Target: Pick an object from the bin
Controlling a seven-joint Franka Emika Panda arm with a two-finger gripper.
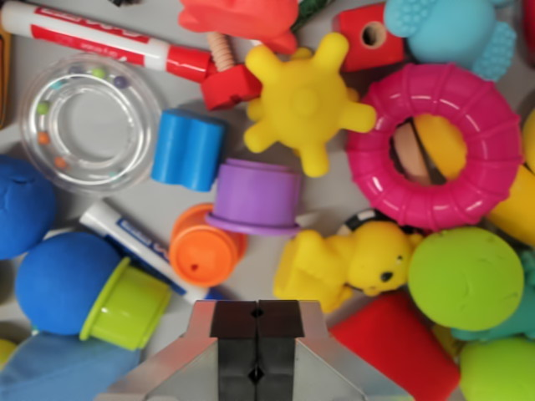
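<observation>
The purple cup [256, 197] sits at the frame's centre, just above the gripper [257, 342], whose fingers are clenched together, holding nothing. The arm should open wide before descending. The orange cup [203, 246], blue block [188, 149] and yellow dog [343, 266] crowd it closely.
</observation>
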